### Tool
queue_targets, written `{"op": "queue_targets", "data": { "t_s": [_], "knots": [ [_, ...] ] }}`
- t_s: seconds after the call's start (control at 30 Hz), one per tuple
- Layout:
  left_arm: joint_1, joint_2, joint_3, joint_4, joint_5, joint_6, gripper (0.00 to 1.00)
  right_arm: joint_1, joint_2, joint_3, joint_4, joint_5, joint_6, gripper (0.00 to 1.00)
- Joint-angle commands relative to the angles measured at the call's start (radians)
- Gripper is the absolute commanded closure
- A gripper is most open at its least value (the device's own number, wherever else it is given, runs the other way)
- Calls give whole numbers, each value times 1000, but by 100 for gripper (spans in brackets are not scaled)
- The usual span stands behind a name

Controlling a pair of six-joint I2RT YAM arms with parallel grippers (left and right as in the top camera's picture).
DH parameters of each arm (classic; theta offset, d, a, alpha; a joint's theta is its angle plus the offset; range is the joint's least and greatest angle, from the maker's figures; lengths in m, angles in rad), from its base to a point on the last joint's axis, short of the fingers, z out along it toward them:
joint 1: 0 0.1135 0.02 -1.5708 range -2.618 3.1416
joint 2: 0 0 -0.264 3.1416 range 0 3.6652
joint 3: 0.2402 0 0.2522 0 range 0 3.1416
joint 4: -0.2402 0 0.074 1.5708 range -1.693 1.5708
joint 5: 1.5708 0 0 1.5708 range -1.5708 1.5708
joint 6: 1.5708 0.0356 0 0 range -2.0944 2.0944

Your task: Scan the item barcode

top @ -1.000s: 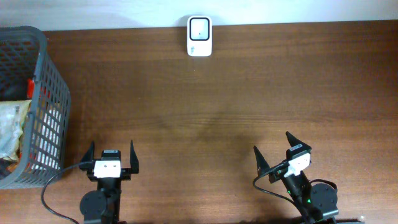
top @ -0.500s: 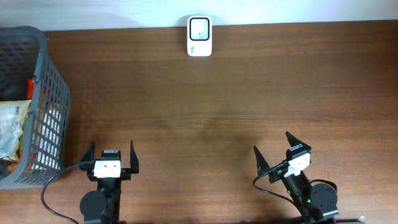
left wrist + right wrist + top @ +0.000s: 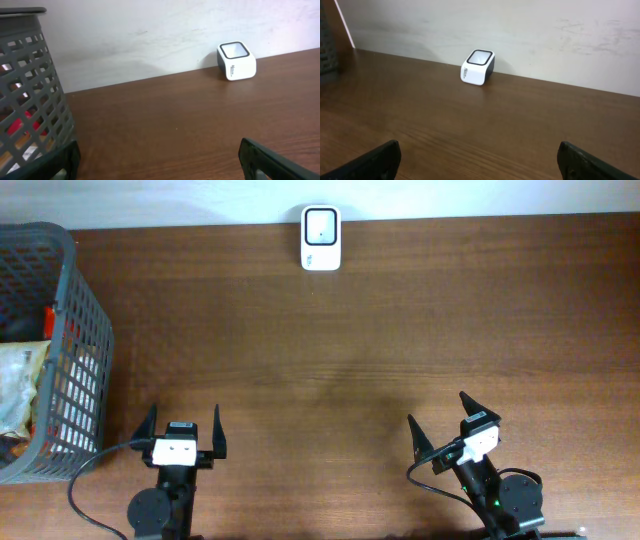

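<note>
A white barcode scanner [image 3: 321, 238] stands at the table's far edge by the wall; both wrist views show it too [image 3: 236, 61] [image 3: 478, 67]. Items lie in a grey mesh basket [image 3: 85, 370] at the left: a crinkled snack packet [image 3: 20, 385] and something red [image 3: 47, 320]. No barcode shows. My left gripper [image 3: 184, 422] hovers open near the front edge, just right of the basket [image 3: 35, 75], with nothing between its fingers [image 3: 260, 160]. My right gripper [image 3: 438, 412] is open and empty at the front right, its fingers [image 3: 585, 161] wide apart over bare wood.
The brown wooden table [image 3: 400, 330] runs from the basket to the right edge. A pale wall [image 3: 520, 30] rises right behind the scanner. Cables trail from both grippers at the front edge.
My left gripper has shifted very slightly to the right. Nothing else has moved.
</note>
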Motion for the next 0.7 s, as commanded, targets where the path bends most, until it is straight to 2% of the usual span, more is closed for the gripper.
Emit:
{"op": "queue_targets", "data": {
  "t_s": [0.0,0.47,0.67],
  "knots": [
    [0,-8,14,5,36,-14,1,5,-6,-7,-3,-1,8,1],
    [0,93,140,-25,36,-13,1,5,-6,-7,-3,-1,8,1],
    [0,243,232,-25,57,-13,1,5,-6,-7,-3,-1,8,1]
  ]
}}
